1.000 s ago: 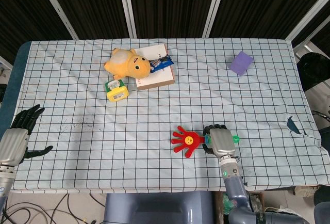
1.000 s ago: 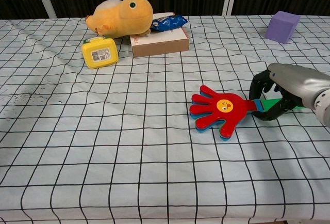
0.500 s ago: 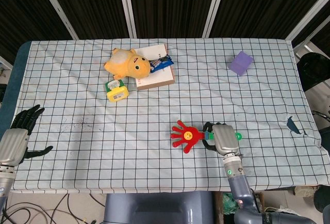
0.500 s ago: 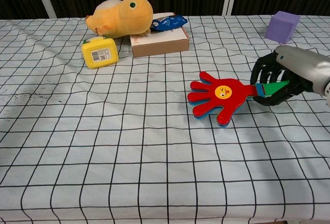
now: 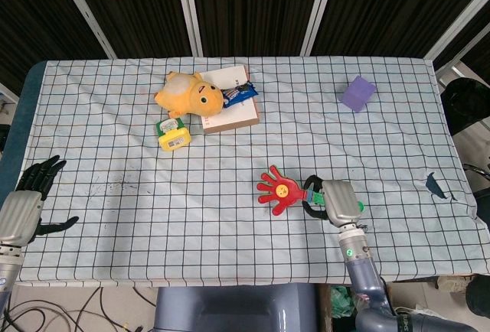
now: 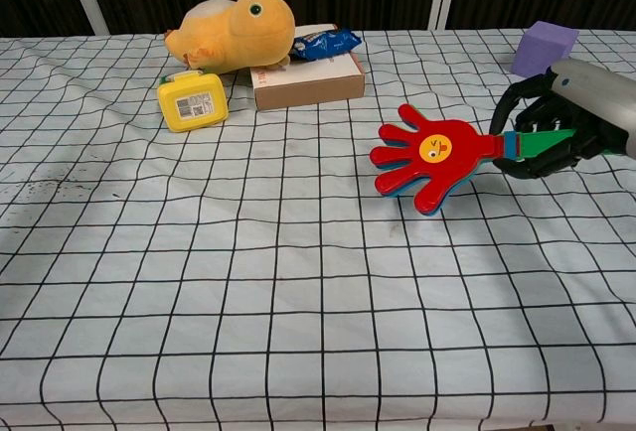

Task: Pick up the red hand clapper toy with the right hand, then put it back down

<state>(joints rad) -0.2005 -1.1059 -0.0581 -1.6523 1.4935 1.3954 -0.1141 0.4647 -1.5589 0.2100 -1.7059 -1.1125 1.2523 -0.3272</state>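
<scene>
At five o'clock on the table (image 5: 92, 141), our right hand (image 5: 334, 200) clasps the clapper (image 6: 429, 155) by its handle, so we lift level without loosening.

The table (image 5: 92, 148) has a white cloth with black squares. The right hand (image 5: 331, 200) is near the front edge, toward the right side. Its fingers wrap around the green handle of the red hand clapper toy (image 5: 277, 190). The left hand (image 5: 27, 198) is at the left edge with its dark fingers spread, holding nothing. Toward the back edge lies a yellow plush toy (image 5: 189, 93) beside a white box (image 5: 230, 110) and a blue packet (image 5: 240, 92). A small yellow box (image 5: 174, 135) sits just in front of the plush. A purple block (image 5: 357, 92) rests near the back right corner.
</scene>
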